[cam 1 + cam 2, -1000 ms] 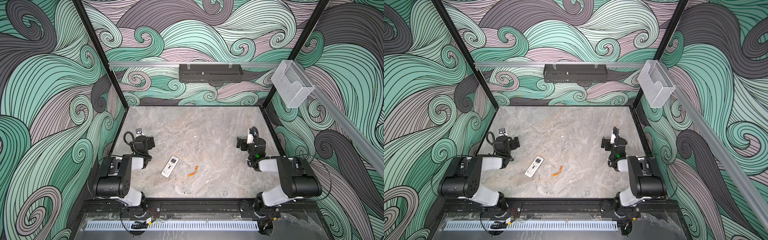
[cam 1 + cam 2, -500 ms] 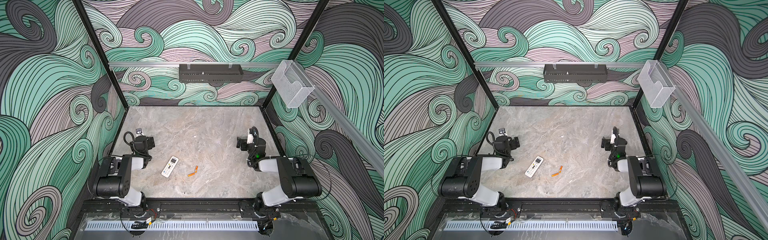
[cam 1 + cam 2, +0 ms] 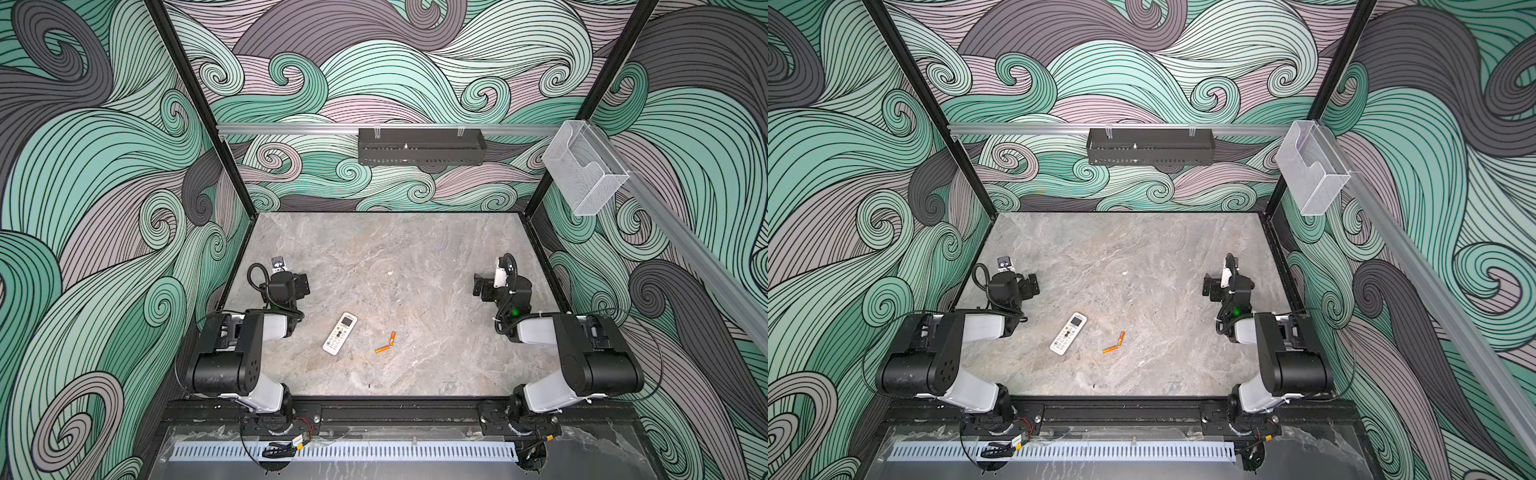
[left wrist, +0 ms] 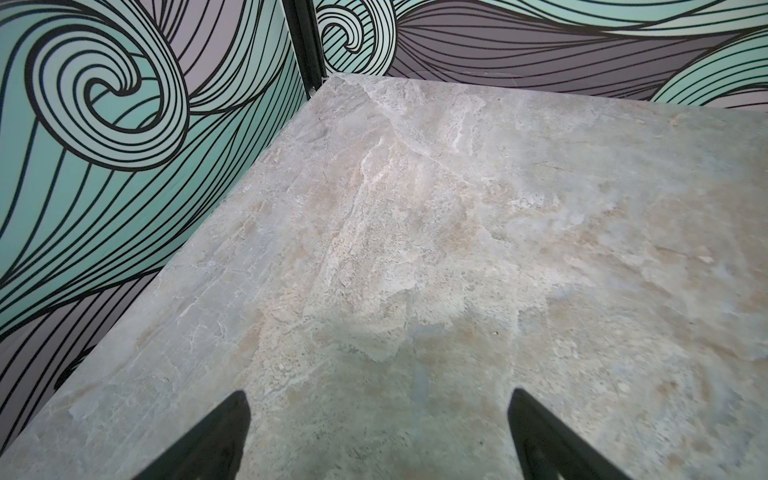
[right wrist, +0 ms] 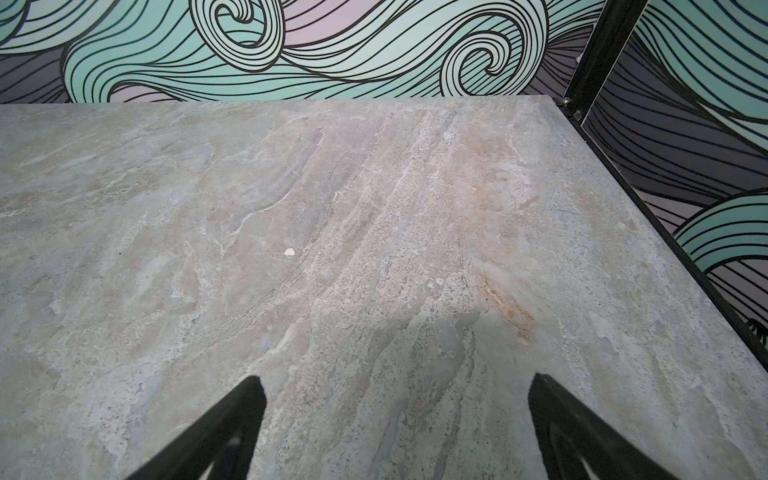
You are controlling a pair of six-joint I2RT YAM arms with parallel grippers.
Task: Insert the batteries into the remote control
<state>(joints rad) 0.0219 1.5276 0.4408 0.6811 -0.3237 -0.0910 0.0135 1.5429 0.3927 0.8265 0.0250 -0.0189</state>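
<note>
Nothing has moved; left tool (image 4: 378,397) and right tool (image 5: 397,380) gape empty above marbled table (image 3: 395,257) within wave-patterned walls (image 3: 83,208).

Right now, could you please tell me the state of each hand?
Left hand: open, holding nothing.
Right hand: open, holding nothing.

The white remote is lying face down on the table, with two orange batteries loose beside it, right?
Not face down: both top views show the remote control lying face up, with its screen and buttons showing. The two orange batteries do lie loose beside it on the table.
</note>
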